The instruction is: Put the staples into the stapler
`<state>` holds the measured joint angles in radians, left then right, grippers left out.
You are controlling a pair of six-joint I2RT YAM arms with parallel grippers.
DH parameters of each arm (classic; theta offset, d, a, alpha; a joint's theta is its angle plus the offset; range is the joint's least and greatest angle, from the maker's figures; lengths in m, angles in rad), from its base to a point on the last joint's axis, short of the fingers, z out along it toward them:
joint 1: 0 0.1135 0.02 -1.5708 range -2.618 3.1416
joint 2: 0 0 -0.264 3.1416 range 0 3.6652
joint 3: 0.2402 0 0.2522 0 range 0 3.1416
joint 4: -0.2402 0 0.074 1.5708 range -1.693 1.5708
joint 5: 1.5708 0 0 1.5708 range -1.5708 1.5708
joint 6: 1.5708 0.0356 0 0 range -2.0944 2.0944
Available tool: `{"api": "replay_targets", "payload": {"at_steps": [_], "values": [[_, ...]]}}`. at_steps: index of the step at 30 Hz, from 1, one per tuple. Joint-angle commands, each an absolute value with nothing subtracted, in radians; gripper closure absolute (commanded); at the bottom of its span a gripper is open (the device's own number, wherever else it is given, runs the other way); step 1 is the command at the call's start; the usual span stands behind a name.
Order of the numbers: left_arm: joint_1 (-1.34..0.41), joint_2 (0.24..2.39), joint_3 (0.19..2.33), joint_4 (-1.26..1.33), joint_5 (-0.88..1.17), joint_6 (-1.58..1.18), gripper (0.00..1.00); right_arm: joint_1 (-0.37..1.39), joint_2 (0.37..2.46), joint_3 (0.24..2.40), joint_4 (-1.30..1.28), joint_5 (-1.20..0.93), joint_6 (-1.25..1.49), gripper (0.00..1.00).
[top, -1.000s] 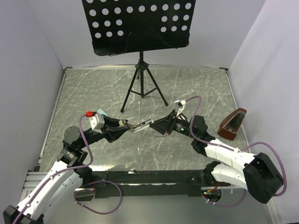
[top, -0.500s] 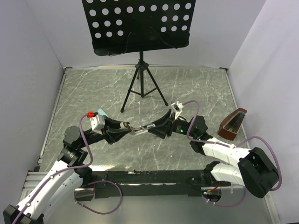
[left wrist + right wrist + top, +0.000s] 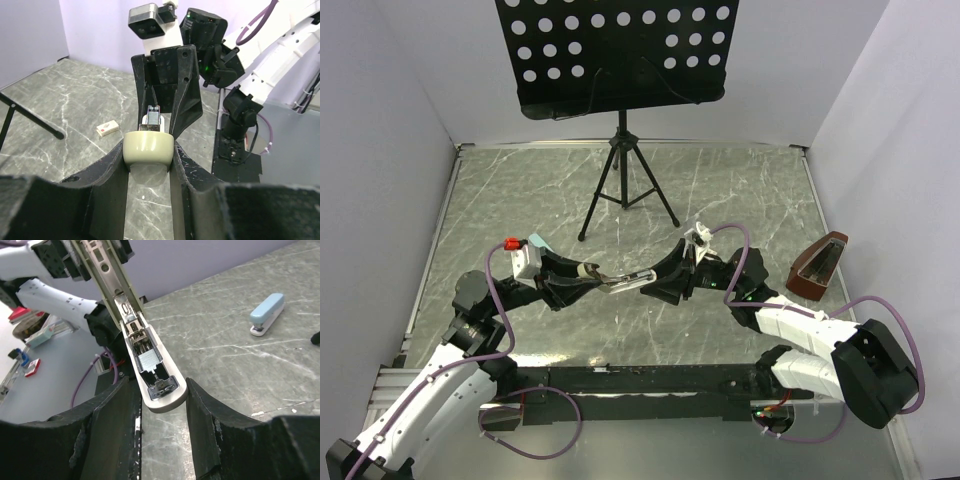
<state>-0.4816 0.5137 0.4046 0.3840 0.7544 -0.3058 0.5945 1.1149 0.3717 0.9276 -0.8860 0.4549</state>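
Nearest us, the 2 arms reach in from the front edge of the table (image 3: 750, 190) and meet mid-table. Our left gripper (image 3: 586, 272) is clenched on 1 end of the cream stapler (image 3: 625, 277), holding it above the marble with its top swung open. Our right gripper (image 3: 656, 285) has its 2 fingers on either side of the stapler's other end; we cannot tell whether they press it. A silvery-grey strip (image 3: 149, 360) lies in the open channel. The staples box (image 3: 107, 129) lies on the table, apart from both grippers. A brown case (image 3: 818, 267) sits at the right, 1 light-blue stapler (image 3: 266, 314) lies farther off, and the black music stand (image 3: 620, 50) is at the back.
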Motion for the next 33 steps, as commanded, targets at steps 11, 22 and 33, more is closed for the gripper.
{"api": "replay_targets", "payload": {"at_steps": [11,22,33], "values": [[-0.483,0.545,0.48,0.503,0.816,-0.379,0.99,0.588,1.068,0.399,0.974,-0.973,0.43,0.45],[-0.483,0.554,0.486,0.548,0.841,-0.433,0.99,0.586,1.028,0.419,0.942,-0.994,0.414,0.48],[-0.482,0.56,0.508,0.526,0.857,-0.428,0.99,0.588,1.005,0.426,0.94,-1.017,0.422,0.51]]}}
